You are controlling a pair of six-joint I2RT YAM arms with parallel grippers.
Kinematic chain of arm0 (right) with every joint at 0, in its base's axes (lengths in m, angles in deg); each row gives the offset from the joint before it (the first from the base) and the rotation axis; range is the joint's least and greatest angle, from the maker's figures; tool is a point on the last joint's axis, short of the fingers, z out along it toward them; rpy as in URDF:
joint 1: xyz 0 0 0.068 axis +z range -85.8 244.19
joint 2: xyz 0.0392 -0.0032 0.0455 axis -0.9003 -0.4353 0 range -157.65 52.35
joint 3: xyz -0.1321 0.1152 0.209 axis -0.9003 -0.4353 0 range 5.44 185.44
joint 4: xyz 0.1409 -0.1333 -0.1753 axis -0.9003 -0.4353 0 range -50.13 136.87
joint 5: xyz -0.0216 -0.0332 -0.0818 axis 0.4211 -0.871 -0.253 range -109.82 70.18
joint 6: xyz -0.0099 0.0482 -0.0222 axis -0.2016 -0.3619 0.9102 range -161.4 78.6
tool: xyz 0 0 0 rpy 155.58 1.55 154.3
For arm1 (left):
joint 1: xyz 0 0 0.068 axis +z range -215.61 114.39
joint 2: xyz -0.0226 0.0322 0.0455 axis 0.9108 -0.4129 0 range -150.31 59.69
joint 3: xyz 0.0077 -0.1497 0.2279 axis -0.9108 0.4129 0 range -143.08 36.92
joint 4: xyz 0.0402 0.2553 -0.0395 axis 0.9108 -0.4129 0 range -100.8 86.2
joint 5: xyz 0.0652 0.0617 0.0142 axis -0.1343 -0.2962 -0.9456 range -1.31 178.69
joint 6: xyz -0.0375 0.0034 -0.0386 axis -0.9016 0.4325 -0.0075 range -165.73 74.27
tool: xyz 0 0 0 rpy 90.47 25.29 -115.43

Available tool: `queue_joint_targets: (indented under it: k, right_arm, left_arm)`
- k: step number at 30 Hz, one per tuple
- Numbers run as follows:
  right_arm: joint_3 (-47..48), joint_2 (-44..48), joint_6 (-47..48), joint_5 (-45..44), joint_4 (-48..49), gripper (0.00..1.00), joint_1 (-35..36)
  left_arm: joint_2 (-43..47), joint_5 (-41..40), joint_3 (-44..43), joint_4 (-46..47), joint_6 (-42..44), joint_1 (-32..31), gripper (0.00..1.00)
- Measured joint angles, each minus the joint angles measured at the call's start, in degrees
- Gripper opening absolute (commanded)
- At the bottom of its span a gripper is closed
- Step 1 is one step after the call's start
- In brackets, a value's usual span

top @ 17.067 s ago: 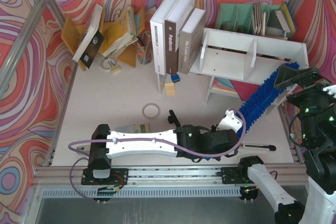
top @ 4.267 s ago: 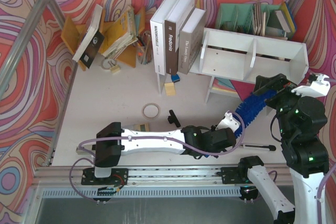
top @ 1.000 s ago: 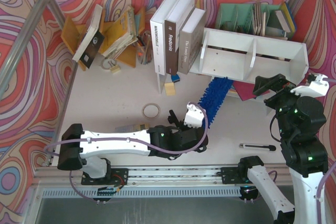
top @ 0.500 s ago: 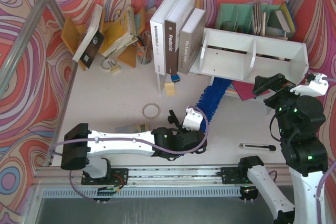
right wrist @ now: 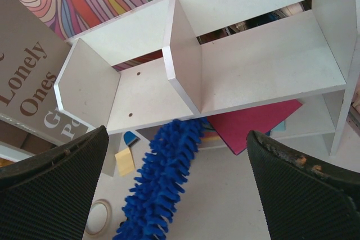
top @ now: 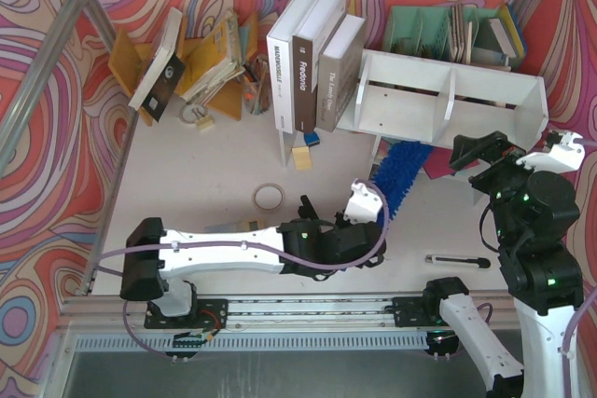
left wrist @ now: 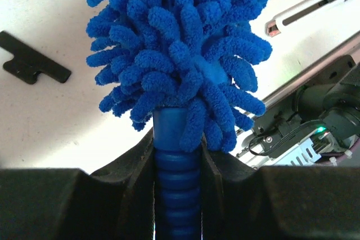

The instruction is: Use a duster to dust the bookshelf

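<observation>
bookshelf: far right on the table.
organiser: behind the bookshelf.
books: just left of the bookshelf.
rack: far left.
duster: runs from the left gripper, mid-near, up to the bookshelf's near edge by the divider.
tape: left of the left gripper.
clip: between tape and left gripper.
pen: near right.
right gripper: right of the duster, before the bookshelf's right end.
</observation>
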Motion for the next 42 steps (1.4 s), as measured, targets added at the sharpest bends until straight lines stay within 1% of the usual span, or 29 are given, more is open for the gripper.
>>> queue_joint_targets:
  k: [5,10,15,21,25,32,37,42]
  right_arm:
    - [0.0,0.1,0.0,0.0,0.0,0.99,0.0]
    - [0.0,0.1,0.0,0.0,0.0,0.99,0.0]
    - [0.0,0.1,0.0,0.0,0.0,0.99,0.0]
    - [0.2,0.1,0.0,-0.1,0.0,0.99,0.0]
    - [0.2,0.1,0.0,-0.1,0.0,0.99,0.0]
    - [0.2,0.0,0.0,-0.1,0.0,0.99,0.0]
    - [0.2,0.0,0.0,-0.1,0.0,0.99,0.0]
    - [0.2,0.0,0.0,-0.1,0.0,0.99,0.0]
  left_arm:
    - [-5.8,1.5,-4.4,-0.3,3.2,-1.3,0.00]
    - [-12.2,4.4,-10.7,-0.3,7.4,-2.5,0.00]
    - [-16.2,7.0,-15.2,-0.5,9.6,-3.1,0.00]
    - [-16.5,7.2,-15.1,-1.0,9.9,-3.0,0.00]
    - [-15.5,6.9,-13.1,-0.8,9.9,-3.0,0.00]
    - [-15.3,8.5,-10.5,-0.3,9.8,-2.7,0.00]
    - [-15.0,8.5,-10.3,-0.3,9.8,-2.7,0.00]
    - [-12.1,7.5,-10.2,-0.3,9.9,-2.7,0.00]
